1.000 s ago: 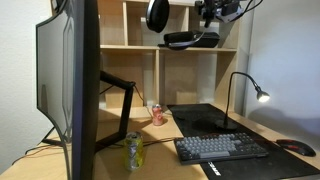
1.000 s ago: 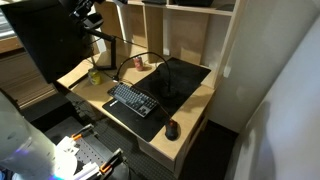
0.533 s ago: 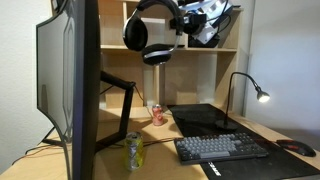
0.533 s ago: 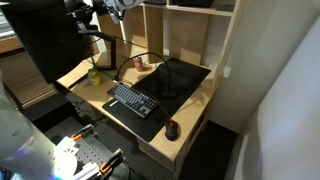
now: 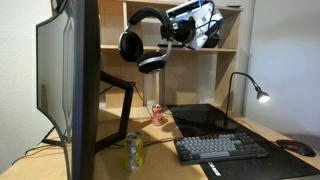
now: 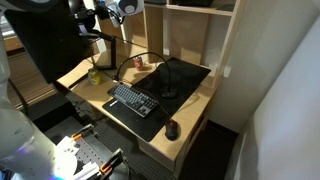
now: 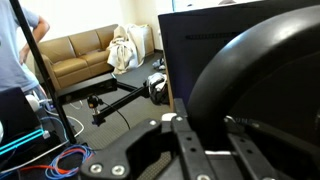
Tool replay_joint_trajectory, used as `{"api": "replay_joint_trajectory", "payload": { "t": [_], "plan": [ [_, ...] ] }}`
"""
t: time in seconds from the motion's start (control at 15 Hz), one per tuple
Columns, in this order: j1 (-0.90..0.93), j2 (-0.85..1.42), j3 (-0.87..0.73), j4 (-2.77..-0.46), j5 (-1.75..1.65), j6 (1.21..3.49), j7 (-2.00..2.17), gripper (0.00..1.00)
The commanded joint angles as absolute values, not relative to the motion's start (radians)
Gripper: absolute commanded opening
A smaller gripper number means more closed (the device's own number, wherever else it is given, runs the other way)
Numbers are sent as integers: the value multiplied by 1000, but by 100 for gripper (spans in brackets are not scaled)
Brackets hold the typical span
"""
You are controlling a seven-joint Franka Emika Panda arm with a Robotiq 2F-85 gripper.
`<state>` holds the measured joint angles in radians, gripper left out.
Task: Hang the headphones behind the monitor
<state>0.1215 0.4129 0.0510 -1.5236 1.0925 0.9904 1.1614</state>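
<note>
We see black over-ear headphones with two round padded earcups hanging in the air, high above a pale wooden desk and in front of open wooden shelves. In an exterior view the white and black robot gripper reaches in from the right. Its fingers are pinched onto the arched headband, so the earcups dangle below it and to its left. The headphones are near the top of the very large curved monitor in a dark casing, on the side where its black arm mount joins, and they are not touching it. In the wrist view a black padded part of the headphones fills the right half, close against the gripper. On the desk we see a black keyboard, a black gooseneck lamp with its light on, a yellow-green drinks can and a dark mouse
</note>
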Motion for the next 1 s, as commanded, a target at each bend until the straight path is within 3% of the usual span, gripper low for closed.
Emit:
{"api": "replay_joint_trajectory", "payload": {
  "t": [0.0,0.33,0.4,0.53,0.6,0.93],
  "plan": [
    [147,524,83,-1439,1276,1006,1364,5],
    [195,636,101,-1312,1458,1295,1529,5],
    [184,597,102,-1395,1412,1247,1490,20],
    [190,627,108,-1355,1429,1296,1510,20],
    [190,633,108,-1345,1430,1297,1513,5],
    [177,708,120,-1338,1472,1297,1608,5]
  ]
}}
